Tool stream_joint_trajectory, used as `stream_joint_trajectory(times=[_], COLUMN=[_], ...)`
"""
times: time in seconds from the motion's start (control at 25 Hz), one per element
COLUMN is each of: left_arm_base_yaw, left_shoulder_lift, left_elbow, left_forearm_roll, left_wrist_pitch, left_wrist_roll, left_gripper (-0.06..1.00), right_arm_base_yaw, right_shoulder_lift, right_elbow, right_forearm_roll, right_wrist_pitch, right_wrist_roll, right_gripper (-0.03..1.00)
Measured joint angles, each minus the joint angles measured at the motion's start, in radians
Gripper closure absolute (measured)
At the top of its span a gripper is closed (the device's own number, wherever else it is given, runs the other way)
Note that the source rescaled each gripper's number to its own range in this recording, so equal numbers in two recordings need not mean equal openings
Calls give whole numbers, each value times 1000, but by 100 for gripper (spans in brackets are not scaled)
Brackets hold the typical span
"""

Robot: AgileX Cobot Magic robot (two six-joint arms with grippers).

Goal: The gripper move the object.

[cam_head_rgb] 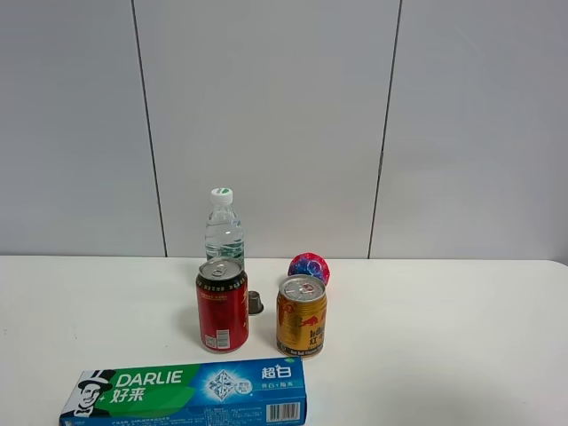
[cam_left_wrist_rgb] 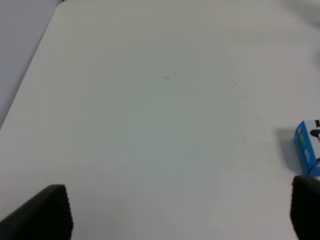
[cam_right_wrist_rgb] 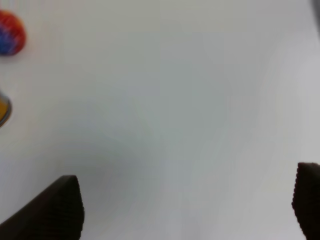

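Note:
The red drink can (cam_head_rgb: 222, 305) with a black upper band and silver top stands upright on the white table (cam_head_rgb: 444, 346), just left of a shorter gold can (cam_head_rgb: 301, 316). No gripper or arm shows in the exterior high view. The left gripper (cam_left_wrist_rgb: 180, 212) is open over bare table, its two black fingertips (cam_left_wrist_rgb: 47, 212) far apart, with nothing between them. The right gripper (cam_right_wrist_rgb: 187, 207) is also open and empty over bare table. The red can shows in neither wrist view.
A water bottle (cam_head_rgb: 224, 229) stands behind the red can. A red-blue ball (cam_head_rgb: 309, 267) lies behind the gold can and shows in the right wrist view (cam_right_wrist_rgb: 10, 33). A small dark cap (cam_head_rgb: 255, 303) sits between the cans. A Darlie toothpaste box (cam_head_rgb: 186, 391) lies in front; its end shows in the left wrist view (cam_left_wrist_rgb: 307, 150).

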Motion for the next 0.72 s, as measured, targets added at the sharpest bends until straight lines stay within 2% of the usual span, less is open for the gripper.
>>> stream_joint_trajectory(times=[0.12,0.44,0.72], left_arm_base_yaw=[0,0,0], left_shoulder_lift=[0,0,0], left_elbow=[0,0,0], left_forearm_roll=[0,0,0], left_wrist_pitch=[0,0,0], left_wrist_roll=[0,0,0], left_gripper=[-6,-6,-6], right_arm_base_yaw=[-64,-72,-72], right_shoulder_lift=[-134,-508,-563], right_elbow=[59,310,354], right_forearm_roll=[33,52,48], right_wrist_pitch=[0,6,-20], right_wrist_roll=[-7,-8,-8], right_gripper=[1,1,1])
